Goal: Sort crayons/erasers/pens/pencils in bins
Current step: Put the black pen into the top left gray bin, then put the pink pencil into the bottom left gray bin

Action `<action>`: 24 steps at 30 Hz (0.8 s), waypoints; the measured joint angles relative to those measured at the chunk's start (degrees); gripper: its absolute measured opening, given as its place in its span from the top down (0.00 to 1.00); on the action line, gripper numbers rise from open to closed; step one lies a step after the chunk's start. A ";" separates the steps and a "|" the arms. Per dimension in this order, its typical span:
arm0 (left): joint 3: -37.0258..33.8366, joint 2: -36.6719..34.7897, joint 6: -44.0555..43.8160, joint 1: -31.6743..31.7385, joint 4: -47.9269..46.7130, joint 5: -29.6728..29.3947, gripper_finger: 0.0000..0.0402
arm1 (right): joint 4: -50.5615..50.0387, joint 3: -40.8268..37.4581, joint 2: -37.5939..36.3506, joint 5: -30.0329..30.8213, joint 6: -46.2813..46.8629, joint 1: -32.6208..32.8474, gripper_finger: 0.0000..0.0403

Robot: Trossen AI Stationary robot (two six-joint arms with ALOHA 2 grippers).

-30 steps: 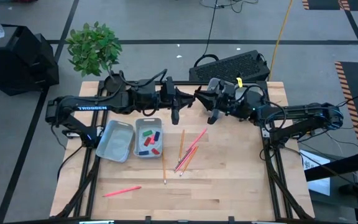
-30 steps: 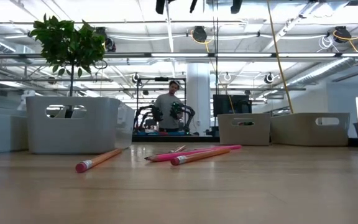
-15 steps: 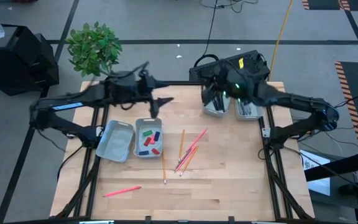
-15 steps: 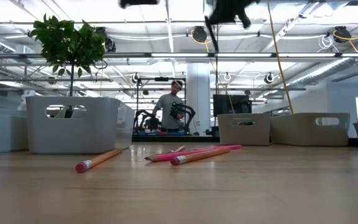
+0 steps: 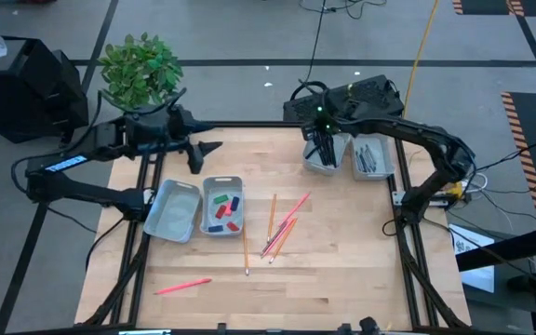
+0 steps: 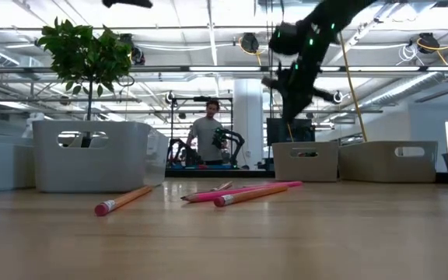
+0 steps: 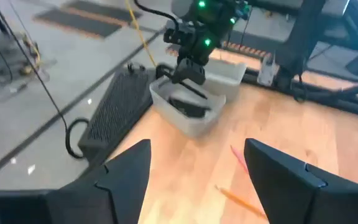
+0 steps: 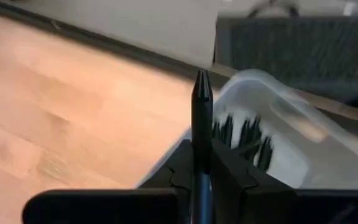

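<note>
pens: one black pen (image 8: pixel 201 118) upright in right gripper (image 8: pixel 201 163) | above far-right bin (image 5: pixel 326 154) holding black pens

The high view looks straight down on the whole table (image 5: pixel 342 279). The low view sits at tabletop level, facing across the pencils (image 6: pixel 243 193) into the room. The left wrist view looks from farther off at the right-hand bins (image 7: pixel 194 112); the right wrist view faces the same bins from close above.

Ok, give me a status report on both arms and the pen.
Right gripper shut on a black pen, over the bin holding pens. Left gripper open, empty, near the plant. Nothing in the way.
</note>
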 joint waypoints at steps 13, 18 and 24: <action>0.00 -0.34 -2.15 -0.22 -4.27 0.01 0.42 | 3.33 -10.73 6.29 -1.95 14.27 -3.56 0.86; 0.00 -0.34 -1.85 -0.22 -4.25 0.03 0.42 | 6.57 -13.78 5.85 -3.58 15.92 -3.85 0.76; 0.00 -0.34 -1.80 -0.22 -4.22 0.04 0.42 | 13.39 -13.76 -0.63 -3.69 7.76 0.02 0.64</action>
